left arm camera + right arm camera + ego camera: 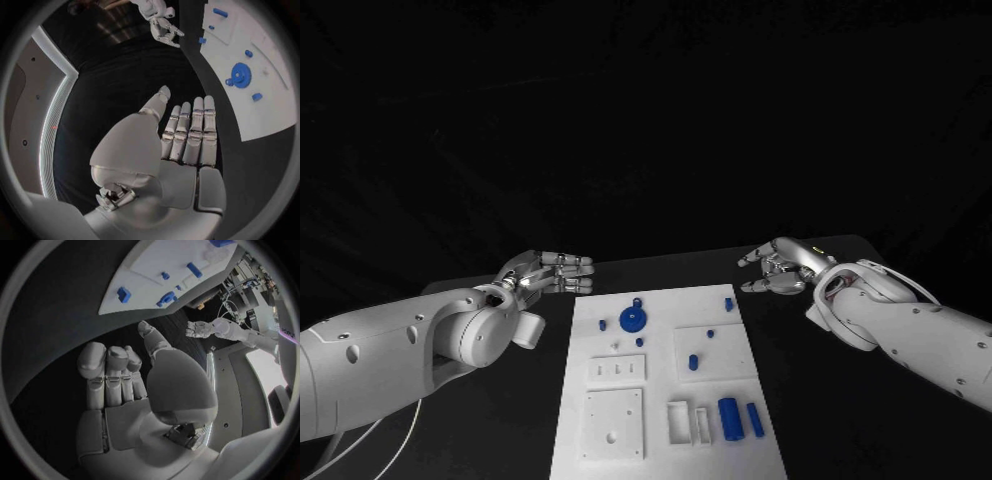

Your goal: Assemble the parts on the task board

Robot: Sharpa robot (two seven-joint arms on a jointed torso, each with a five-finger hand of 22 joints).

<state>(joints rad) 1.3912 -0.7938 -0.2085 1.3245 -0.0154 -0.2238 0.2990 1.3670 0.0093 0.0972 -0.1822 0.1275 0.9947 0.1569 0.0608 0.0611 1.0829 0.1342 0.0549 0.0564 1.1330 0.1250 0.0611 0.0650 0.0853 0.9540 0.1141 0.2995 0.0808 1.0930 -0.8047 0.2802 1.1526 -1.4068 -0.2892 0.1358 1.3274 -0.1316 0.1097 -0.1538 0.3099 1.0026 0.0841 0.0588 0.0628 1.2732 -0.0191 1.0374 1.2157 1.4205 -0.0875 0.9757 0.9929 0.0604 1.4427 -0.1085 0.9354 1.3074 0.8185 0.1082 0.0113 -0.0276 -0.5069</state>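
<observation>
White task board (661, 400) lying mid-table between the arms, blue parts (632, 320) scattered on it, left hand (548, 273) and right hand (780, 266) hovering beside its far corners, fingers loosely apart, holding nothing

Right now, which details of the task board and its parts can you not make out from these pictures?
- Task board, head view: its near edge is cut off by the picture's bottom edge.
- Small blue pieces, head view: too small to tell their shape.
- Blue round part, left wrist view: fisheye bending blurs whether it stands in a socket.
- Left hand and right hand: both empty, off the board.
</observation>
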